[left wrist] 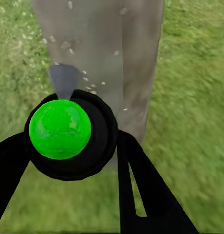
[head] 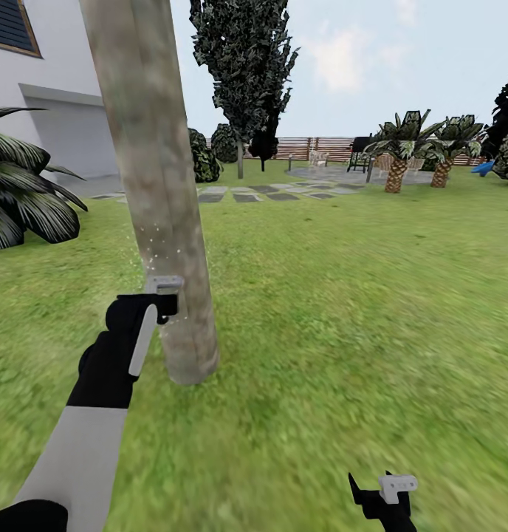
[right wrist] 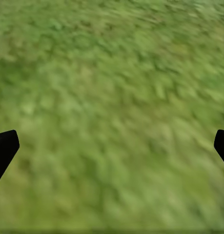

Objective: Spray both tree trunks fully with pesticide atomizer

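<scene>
One trunk [head: 154, 185] stands upright just ahead of the left tool [head: 159, 299], which is clamped on the atomizer [left wrist: 60, 129], nozzle toward it; right tool [right wrist: 112, 146] hangs apart over grass.

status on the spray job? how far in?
Done: the atomizer is off the floor, held in the left gripper. In hand: its nozzle points at the near tree trunk, with droplets flying onto the bark. Left: full coverage of this trunk can't be confirmed, and the second tree stands far off across the lawn. Right gripper is open over grass.
</scene>
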### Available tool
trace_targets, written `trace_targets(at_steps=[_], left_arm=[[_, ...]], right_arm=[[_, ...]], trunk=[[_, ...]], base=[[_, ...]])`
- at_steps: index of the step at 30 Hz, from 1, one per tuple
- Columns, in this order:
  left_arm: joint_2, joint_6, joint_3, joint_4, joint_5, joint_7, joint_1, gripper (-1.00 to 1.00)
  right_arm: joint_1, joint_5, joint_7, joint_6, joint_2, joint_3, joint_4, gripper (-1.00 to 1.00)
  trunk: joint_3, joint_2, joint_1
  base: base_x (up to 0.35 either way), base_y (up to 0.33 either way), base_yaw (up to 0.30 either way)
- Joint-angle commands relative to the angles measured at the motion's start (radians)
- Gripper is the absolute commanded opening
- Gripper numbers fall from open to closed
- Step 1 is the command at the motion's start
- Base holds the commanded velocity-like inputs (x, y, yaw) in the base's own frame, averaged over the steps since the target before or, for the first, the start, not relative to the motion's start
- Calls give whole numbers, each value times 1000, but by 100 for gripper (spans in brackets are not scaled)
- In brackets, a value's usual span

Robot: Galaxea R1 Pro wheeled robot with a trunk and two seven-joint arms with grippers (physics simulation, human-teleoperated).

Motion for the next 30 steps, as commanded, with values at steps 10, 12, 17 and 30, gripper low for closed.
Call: trace_targets(at_steps=[10,12,17,30], left_arm=[[18,-5,-8,10,2,-4,94,-100],[17,-8,-10,12,2,-12,116,-100],[12,-18,-10,14,1,-58,176,-100],[12,-188,0,139,-11,-8,275,-100]], right_arm=[[0,0,0,0,0,0,0,100],[0,0,0,0,0,0,0,100],[0,0,0,0,0,0,0,100],[0,0,0,0,0,0,0,100]], trunk=[[0,0,0],[0,0,0],[0,0,0],[0,0,0]], base=[[0,0,0],[0,0,0],[0,0,0],[0,0,0]])
